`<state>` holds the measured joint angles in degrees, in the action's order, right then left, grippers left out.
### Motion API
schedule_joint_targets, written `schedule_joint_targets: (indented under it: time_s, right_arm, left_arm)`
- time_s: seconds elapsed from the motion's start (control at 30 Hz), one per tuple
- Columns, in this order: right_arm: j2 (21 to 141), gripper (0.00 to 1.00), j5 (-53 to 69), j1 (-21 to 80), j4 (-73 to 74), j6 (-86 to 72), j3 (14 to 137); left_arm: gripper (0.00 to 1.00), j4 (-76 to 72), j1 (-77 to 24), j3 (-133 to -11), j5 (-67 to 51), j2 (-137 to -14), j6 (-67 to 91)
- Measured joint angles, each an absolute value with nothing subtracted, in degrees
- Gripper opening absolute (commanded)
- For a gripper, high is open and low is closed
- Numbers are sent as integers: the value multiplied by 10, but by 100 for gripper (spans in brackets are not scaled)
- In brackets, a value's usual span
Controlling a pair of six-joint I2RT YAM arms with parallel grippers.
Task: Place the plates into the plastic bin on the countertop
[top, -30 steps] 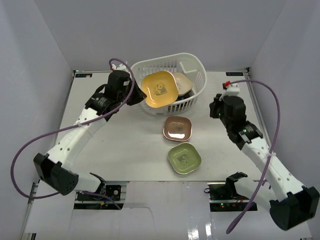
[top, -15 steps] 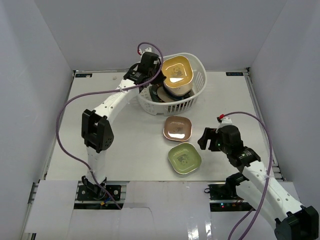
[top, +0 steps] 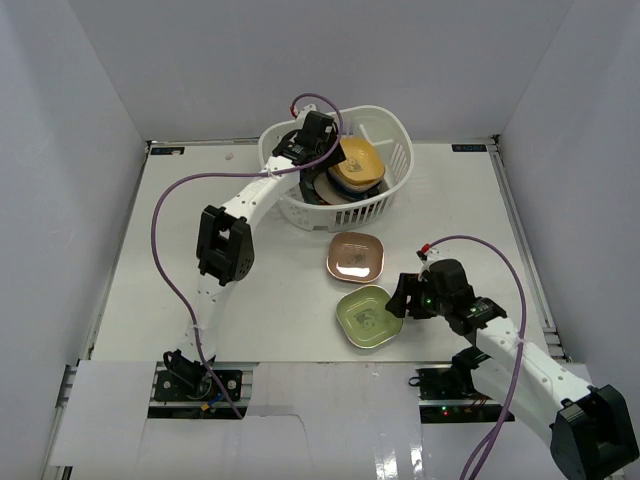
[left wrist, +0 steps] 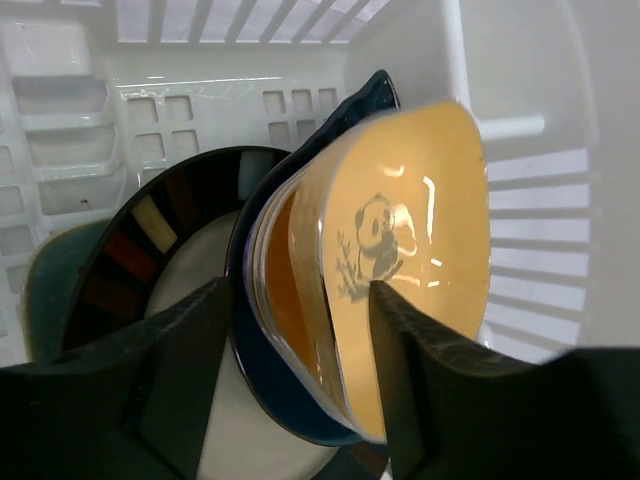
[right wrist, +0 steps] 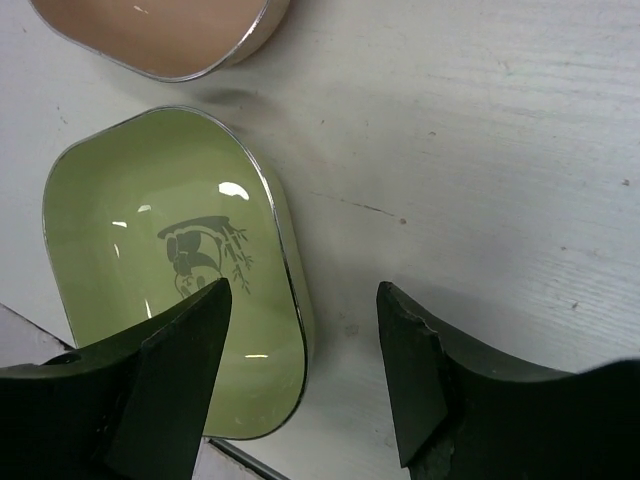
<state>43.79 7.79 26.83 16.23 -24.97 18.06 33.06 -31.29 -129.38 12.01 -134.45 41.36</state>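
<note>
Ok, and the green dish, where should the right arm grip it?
Probably by its raised rim on the side nearest the right gripper, coming down from above, one jaw inside, one outside. The green dish lies flat, open side up, on the countertop, so only that thin upright wall can be pinched.

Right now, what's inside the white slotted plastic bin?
The bin holds a yellow panda dish stacked on top of a dark blue plate, plus a dark-rimmed round plate. Anything beneath them is covered.

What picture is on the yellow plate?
A dark panda with bamboo on the yellow plate, clearest in the left wrist view.
</note>
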Motion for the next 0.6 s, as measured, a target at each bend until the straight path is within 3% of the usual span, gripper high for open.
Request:
schedule_joint_targets:
  time_s: [0.03, 0.13, 0.17, 0.23, 0.43, 0.6]
  right_arm:
    - [446, 66, 81, 271, 156, -250, 181]
    - [472, 39, 91, 275, 140, -250, 181]
    - [481, 23, 94, 277, 136, -251, 181]
    - [488, 10, 96, 280, 134, -251, 181]
    - [430, 8, 97, 287, 185, -254, 200]
    - [383, 8, 104, 290, 266, -251, 317]
  left_arm:
    - [74, 331, -313, -1294, 121, -1344, 414]
    - [79, 325, -313, -1284, 122, -1327, 404]
    - [79, 325, -313, -1274, 122, -1315, 400]
    - [78, 315, -313, -1227, 119, -1269, 388]
    - [76, 270, -314, -952, 96, -985, 362]
    - [75, 245, -319, -704, 72, -704, 361]
